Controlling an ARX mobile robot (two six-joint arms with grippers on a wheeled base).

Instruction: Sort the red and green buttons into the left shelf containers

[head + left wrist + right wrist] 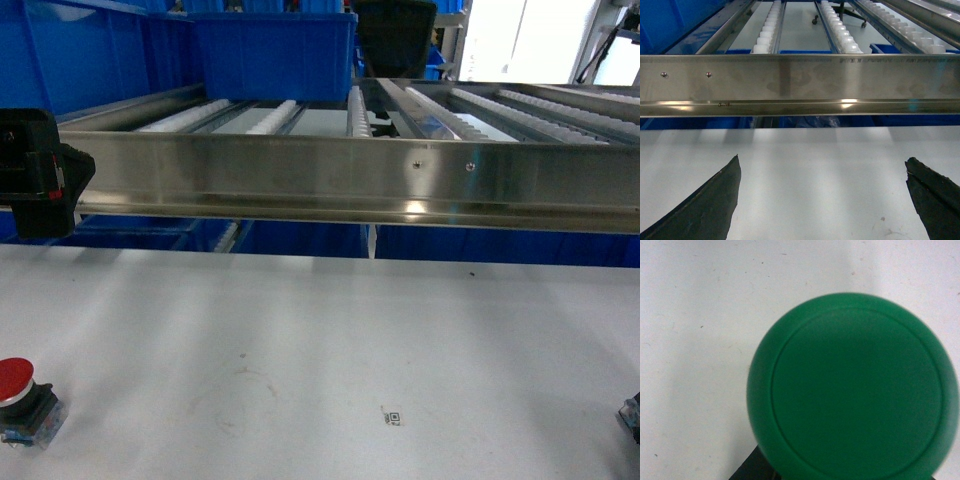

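The left hand (pixel 822 200) is open above the smooth white bench (pixel 320 350), facing the brushed steel shelf rail (pixel 800 82), the red button (pixel 20 395) off to its left, while the round glossy green button (pixel 852 390) fills the right wrist view and the right hand's grip cannot be told.

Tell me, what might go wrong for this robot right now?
The green button fills the right wrist view, so a grasp could be misjudged or knock it over. The red button sits near the table's left edge and might get nudged off. The steel rail could block lifting toward the blue bin.
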